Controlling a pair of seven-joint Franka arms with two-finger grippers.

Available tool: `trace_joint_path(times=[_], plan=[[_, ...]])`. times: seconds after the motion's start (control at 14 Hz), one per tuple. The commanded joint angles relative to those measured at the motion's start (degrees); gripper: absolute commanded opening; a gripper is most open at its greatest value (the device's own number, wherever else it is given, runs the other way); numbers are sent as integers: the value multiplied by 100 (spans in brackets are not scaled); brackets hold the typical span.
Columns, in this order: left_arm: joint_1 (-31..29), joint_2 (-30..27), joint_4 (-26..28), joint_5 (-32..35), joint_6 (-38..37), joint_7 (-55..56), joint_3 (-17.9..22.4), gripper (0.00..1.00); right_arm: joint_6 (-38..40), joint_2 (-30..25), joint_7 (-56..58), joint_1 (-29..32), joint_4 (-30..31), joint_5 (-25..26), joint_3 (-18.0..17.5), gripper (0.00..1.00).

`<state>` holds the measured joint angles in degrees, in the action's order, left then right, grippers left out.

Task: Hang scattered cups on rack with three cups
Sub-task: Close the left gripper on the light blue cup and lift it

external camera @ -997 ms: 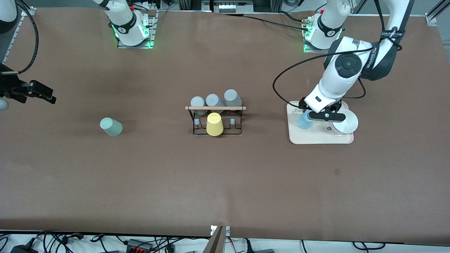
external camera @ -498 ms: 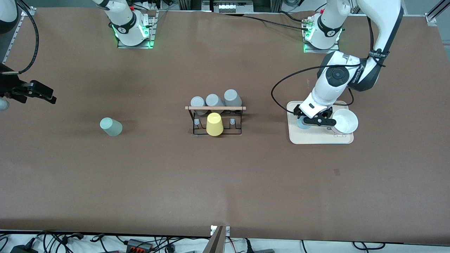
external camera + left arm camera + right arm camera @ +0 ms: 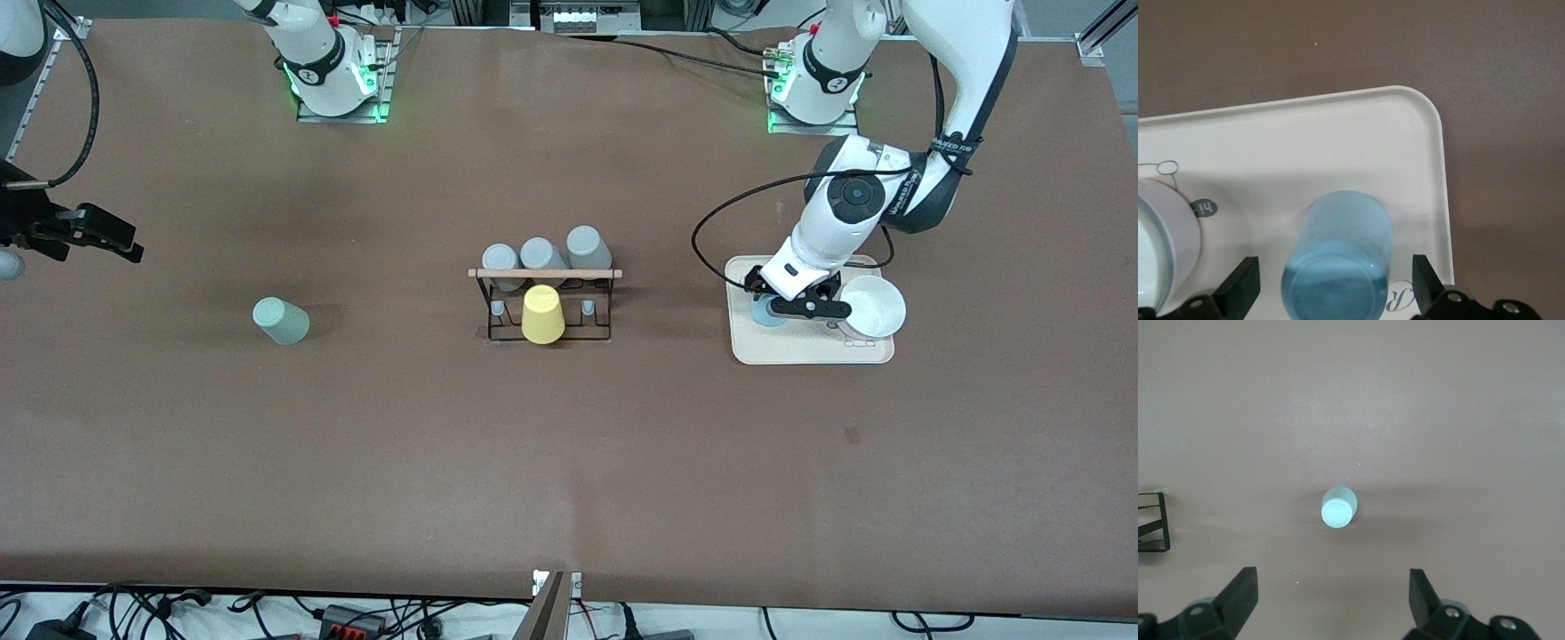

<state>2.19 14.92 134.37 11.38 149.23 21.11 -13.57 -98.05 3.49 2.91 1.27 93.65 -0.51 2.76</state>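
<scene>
The light blue cup [image 3: 765, 313] stands on the cream tray [image 3: 800, 354] toward the left arm's end of the table. My left gripper [image 3: 794, 308] is low over the tray, open, with one finger on each side of the blue cup [image 3: 1338, 257] and a gap on both sides. The sage green cup [image 3: 281, 321] stands on the bare table toward the right arm's end. My right gripper [image 3: 107, 238] is open and empty, up in the air, and its wrist view shows the green cup [image 3: 1339, 508] below. The rack [image 3: 545, 273] stands mid-table.
Three grey cups [image 3: 540, 254] hang on the rack's side away from the front camera. A yellow cup [image 3: 541, 315] sits on its near side. A white bowl [image 3: 871, 307] stands on the tray beside the blue cup.
My left gripper has come down around the blue cup and now hides most of it in the front view. The right arm has not moved.
</scene>
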Motion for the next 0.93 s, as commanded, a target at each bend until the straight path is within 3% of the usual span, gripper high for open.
trace_joint_path(times=[0.0,0.21,0.28,0.36,0.64,0.85], plan=[[-183,116,178,198,466,78,-58,92,-21,-112,69,13,119,-2,-21,100],[-210,72,160,189,467,78,-58,45,-30,-112,69,22,119,-2,-21,100],[-210,46,160,189,467,104,-58,35,-30,-112,69,14,119,-2,-21,100],[-210,28,143,198,467,130,-58,30,-30,-112,69,22,119,-2,-21,100],[-210,-427,-85,189,100,104,-58,30,-30,-112,60,22,119,-2,-21,100],[-123,-465,-1172,198,-1733,87,-76,30,-30,-103,69,22,119,-2,-12,100]])
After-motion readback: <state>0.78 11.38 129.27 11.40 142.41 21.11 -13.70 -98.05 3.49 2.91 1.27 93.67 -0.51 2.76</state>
